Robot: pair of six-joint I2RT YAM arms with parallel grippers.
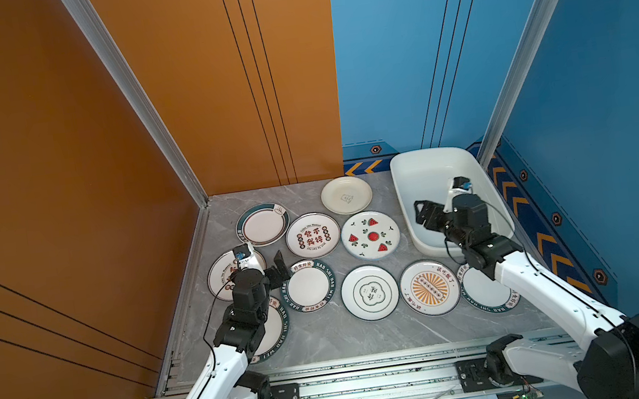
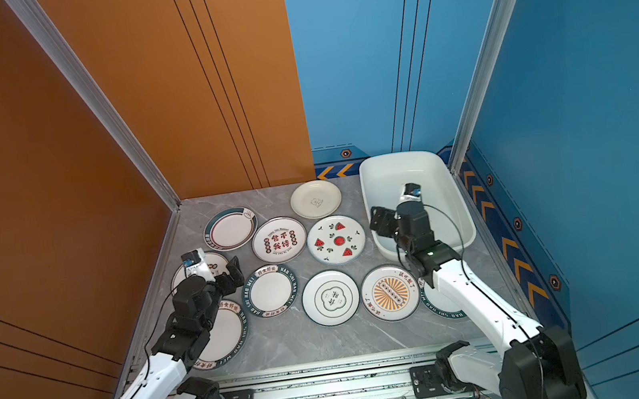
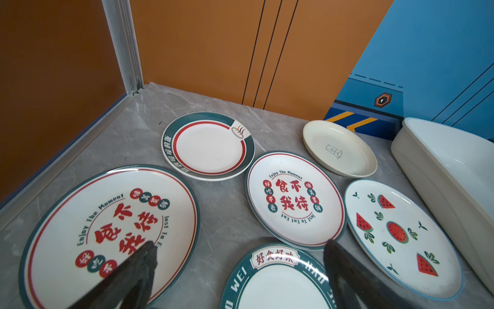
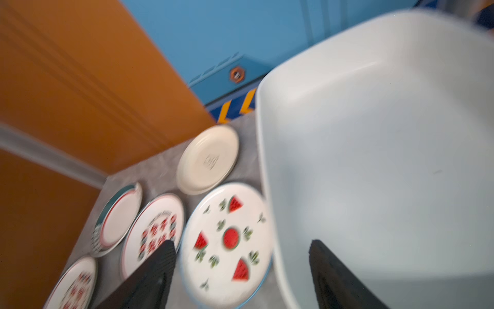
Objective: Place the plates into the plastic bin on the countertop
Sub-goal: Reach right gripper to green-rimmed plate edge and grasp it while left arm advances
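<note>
Taking twelve o'clock as the back wall in both top views, the plastic bin (image 1: pixel 430 175) is sitting at two o'clock on the table (image 1: pixel 327 335), showing no plate where the arm is not hiding it; the plates (image 1: pixel 370 292) are all lying flat on the table, the watermelon plate (image 1: pixel 371 235) just beside the bin at its nine o'clock. The right claw (image 1: pixel 420 214) is hanging over that nine o'clock wall, jaws apart and holding nothing, the wall lying between them in the right wrist view. The left claw (image 3: pixel 240 247) is hovering empty with jaws wide near eight o'clock. The right arm is probably going for the watermelon plate, so it is needing to shift clear of the bin first: closing here would be catching the wall. Coming in low at the plate's rim and slipping one jaw under the edge is looking wisest, then lifting clear of the bin's rim and lowering it flat inside
</note>
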